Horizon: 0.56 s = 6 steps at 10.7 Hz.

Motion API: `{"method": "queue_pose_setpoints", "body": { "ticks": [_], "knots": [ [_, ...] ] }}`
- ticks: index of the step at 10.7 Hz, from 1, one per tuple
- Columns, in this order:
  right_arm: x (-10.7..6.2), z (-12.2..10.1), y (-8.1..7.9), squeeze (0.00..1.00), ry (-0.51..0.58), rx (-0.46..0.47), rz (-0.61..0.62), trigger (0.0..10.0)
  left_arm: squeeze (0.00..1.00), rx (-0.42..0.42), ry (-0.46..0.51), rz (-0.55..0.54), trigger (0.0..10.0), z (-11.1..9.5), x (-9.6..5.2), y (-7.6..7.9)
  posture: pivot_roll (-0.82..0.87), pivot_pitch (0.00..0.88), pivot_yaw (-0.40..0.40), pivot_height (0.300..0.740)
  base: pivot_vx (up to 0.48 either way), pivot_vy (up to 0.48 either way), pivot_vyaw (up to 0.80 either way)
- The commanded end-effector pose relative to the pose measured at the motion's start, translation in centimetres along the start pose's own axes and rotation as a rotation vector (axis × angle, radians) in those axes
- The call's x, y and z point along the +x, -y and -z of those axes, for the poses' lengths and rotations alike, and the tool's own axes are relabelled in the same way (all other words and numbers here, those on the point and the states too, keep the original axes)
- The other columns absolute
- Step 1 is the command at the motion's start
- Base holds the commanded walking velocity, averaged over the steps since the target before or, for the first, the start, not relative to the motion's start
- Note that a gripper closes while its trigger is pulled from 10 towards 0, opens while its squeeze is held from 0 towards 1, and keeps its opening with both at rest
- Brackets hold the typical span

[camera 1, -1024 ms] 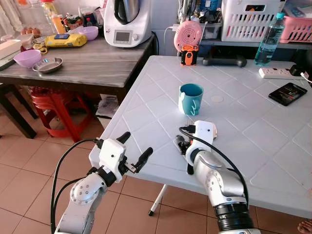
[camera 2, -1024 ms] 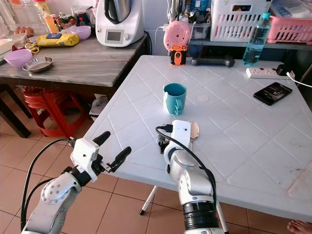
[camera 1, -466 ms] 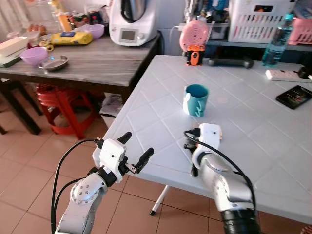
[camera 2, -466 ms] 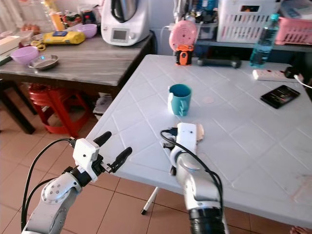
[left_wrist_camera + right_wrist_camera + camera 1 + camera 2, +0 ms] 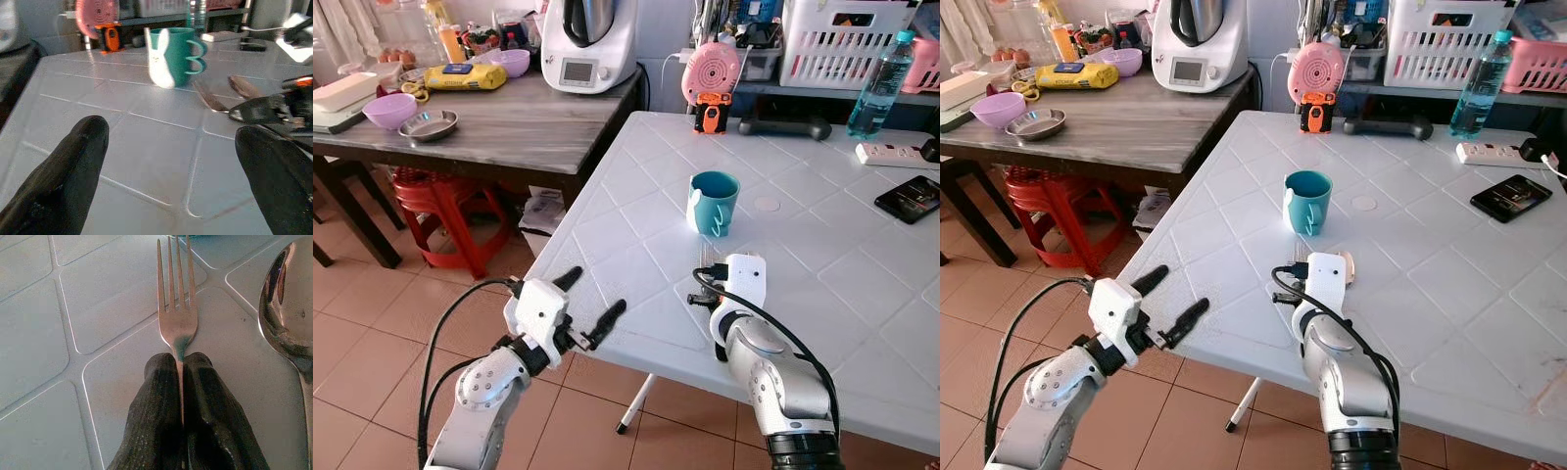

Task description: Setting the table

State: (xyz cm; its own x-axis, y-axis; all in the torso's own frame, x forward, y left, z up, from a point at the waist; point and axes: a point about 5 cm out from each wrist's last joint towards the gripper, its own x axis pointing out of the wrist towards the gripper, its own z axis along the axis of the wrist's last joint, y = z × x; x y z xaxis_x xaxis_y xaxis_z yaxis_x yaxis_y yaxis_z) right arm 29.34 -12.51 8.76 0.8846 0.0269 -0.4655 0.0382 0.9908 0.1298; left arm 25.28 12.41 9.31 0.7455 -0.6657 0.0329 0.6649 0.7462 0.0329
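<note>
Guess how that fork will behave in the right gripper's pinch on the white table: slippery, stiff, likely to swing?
The fork looks like polished metal, so probably stiff and slick. The right gripper is shut on its thin neck behind the tines, so it may pivot when lifted. It lies close beside the spoon, so sliding could nudge that.

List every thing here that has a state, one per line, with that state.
Right tool: shut on fork, low over the white table.
Fork: flat on table, handle pinched, tines toward mug.
Spoon: flat on table, beside fork, untouched.
Mug: upright, free.
Left tool: open, empty, over the table's near left corner.
Bottle: upright, capped.
</note>
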Motion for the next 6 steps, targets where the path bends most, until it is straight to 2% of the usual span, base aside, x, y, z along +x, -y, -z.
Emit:
{"method": "queue_pose_setpoints", "body": {
  "ticks": [1, 4, 6],
  "knots": [
    [0.0, 3.2, 1.5, 0.00, -0.157, 0.015, 0.062, 0.0, 0.00, 0.005, -0.004, 0.039, 10.0, -0.1, -0.2, 0.1, -0.03, 0.000, 0.076, 0.740, 0.000, 0.000, 0.00],
    [0.1, 2.9, 1.6, 0.00, -0.147, 0.014, 0.060, 0.0, 0.00, 0.080, -0.063, 0.145, 10.0, 0.7, -1.0, 0.1, -0.03, 0.000, 0.072, 0.740, 0.000, 0.000, 0.00],
    [0.2, 2.8, 1.6, 0.00, -0.144, 0.018, 0.058, 0.0, 0.00, 0.092, -0.074, 0.146, 10.0, 1.0, -1.0, -0.1, -0.04, 0.000, 0.072, 0.740, 0.000, 0.000, 0.00]
  ]
}}
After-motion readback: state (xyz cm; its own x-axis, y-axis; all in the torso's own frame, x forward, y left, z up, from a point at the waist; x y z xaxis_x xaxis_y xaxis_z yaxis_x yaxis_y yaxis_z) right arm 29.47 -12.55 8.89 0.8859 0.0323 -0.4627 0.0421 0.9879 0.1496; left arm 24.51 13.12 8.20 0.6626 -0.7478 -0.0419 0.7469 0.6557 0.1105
